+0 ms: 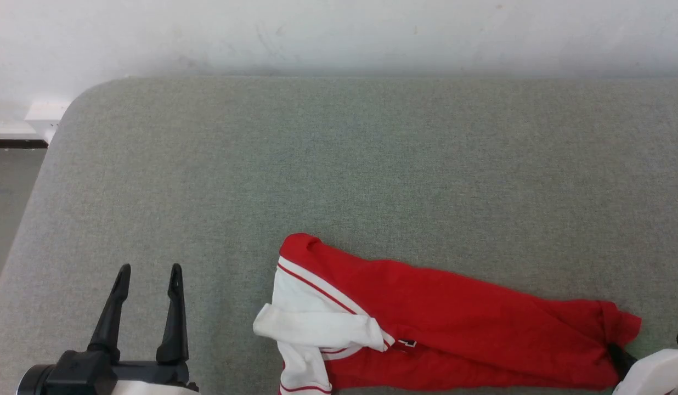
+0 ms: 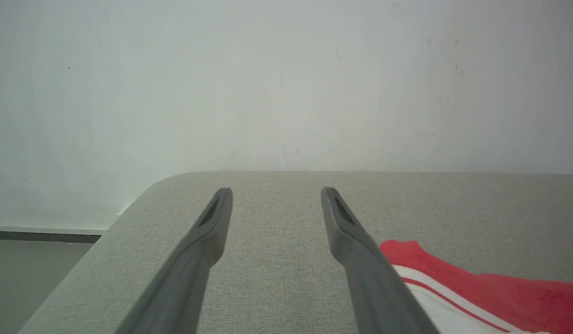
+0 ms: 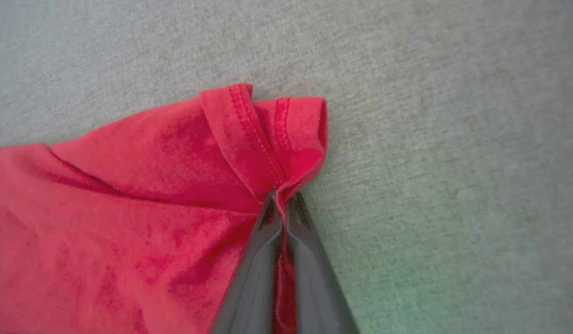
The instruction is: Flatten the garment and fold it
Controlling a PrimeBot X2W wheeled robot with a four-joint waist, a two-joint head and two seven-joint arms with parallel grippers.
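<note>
The garment (image 1: pixel 443 323), red with white sleeves and red-striped trim, lies bunched in a long strip across the near middle and right of the grey table (image 1: pixel 339 164). Its white sleeve end points left. At the garment's right end, my right gripper (image 1: pixel 619 354) is shut on the hemmed red corner (image 3: pixel 277 153). The right wrist view shows red cloth (image 3: pixel 129 222) pinched between the two dark fingers (image 3: pixel 309 260). My left gripper (image 1: pixel 150 271) stands open at the lower left, apart from the garment, with nothing between its fingers (image 2: pixel 207 232). The garment's sleeve edge (image 2: pixel 453 287) lies just right of it.
The grey fabric-covered table has a rounded far left corner (image 1: pixel 92 93) and meets a white wall (image 1: pixel 339 33) at the back. Floor (image 1: pixel 10 186) shows past the table's left edge. Bare table surface stretches beyond the garment.
</note>
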